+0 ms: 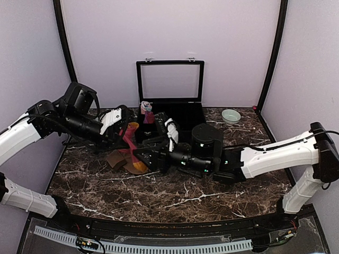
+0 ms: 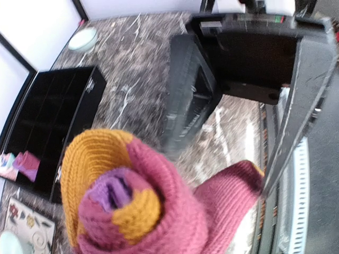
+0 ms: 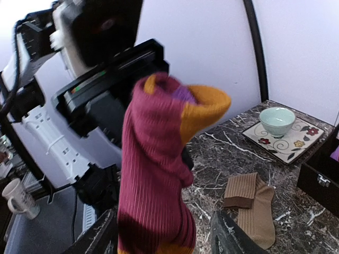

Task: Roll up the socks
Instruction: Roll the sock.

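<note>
The red-maroon sock [image 3: 153, 174] hangs upright as a partly rolled bundle, an orange band [image 3: 204, 108] folded over the top. Its rolled end, with a purple and orange core, fills the bottom of the left wrist view [image 2: 132, 201]. My left gripper [image 1: 126, 133] is shut on the top of this sock; its fingers are hidden behind the fabric in its own view. My right gripper [image 3: 164, 241] is open, its two fingers [image 3: 228, 238] wide apart on either side of the sock's lower part. The tan-brown sock [image 3: 251, 203] lies flat on the table, just below the grippers' fingers in the top view [image 1: 114, 159].
A black divided box [image 1: 180, 114] with its clear lid raised stands at the back centre and holds a pink and light-blue bundle [image 1: 145, 108]. A pale green bowl [image 1: 231, 116] sits at the back right. Another bowl [image 3: 277, 120] rests on a patterned tile [image 3: 296, 143].
</note>
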Available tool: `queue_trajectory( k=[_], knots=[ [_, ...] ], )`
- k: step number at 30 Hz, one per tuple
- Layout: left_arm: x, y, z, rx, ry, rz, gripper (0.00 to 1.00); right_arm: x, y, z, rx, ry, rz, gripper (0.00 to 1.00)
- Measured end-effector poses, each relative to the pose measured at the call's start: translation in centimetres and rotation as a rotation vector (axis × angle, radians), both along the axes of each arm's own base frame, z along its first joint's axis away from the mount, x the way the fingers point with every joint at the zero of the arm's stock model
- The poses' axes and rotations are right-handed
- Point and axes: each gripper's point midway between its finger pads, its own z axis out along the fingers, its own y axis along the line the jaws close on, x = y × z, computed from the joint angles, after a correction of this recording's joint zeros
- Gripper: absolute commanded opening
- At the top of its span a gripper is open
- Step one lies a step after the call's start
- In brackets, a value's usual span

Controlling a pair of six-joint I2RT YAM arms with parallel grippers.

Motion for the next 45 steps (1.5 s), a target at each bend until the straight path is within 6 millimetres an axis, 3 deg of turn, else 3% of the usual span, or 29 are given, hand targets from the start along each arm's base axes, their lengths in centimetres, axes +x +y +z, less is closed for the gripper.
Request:
queue_trajectory(
  k=[3,6,13,18,21,27,34,37,39,41,45],
  knots=[
    [-1.0,-0.8,1.8,-0.071,0.041,-0.035,0.0,-2.7,-2.3,0.4,0.008,-0.07,0.11,0.6],
    [-1.5,-1.3,2.4,-0.104,0.08,-0.051,0.0,-4.3,-2.9,2.0,0.036,-0.122,0.185,0.61],
    [-1.6,-1.8,1.8,-0.109,0.142,-0.056,0.0,-5.1,-2.7,1.4,-0.025,-0.162,0.213,0.57],
    [-1.6,-1.8,1.8,-0.109,0.149,-0.048,0.0,-4.5,-1.4,1.4,-0.101,-0.195,0.174,0.49],
    [-1.6,-1.8,1.8,-0.111,0.154,-0.045,0.0,-3.0,-0.9,1.4,-0.154,-0.214,0.083,0.43],
    [-1.7,-1.9,1.8,-0.117,0.167,-0.044,0.0,-0.3,-2.0,0.0,-0.267,-0.243,-0.087,0.39],
    [-3.6,-2.2,2.2,-0.153,0.244,-0.121,0.0,-0.1,-2.3,-0.3,-0.277,-0.255,-0.111,0.37],
    [-4.5,-2.2,2.4,-0.168,0.281,-0.157,0.0,-0.4,-2.2,0.0,-0.27,-0.26,-0.099,0.26],
    [-4.9,-2.3,2.5,-0.174,0.298,-0.173,0.0,-0.7,-2.2,0.4,-0.254,-0.265,-0.089,0.1],
    [-5.2,-2.3,2.6,-0.18,0.313,-0.187,0.0,-1.0,-2.2,0.7,-0.24,-0.274,-0.076,0.0],
    [-5.9,-2.4,2.8,-0.195,0.336,-0.215,0.0,-1.8,-2.0,1.5,-0.205,-0.288,-0.036,0.0]
  ],
)
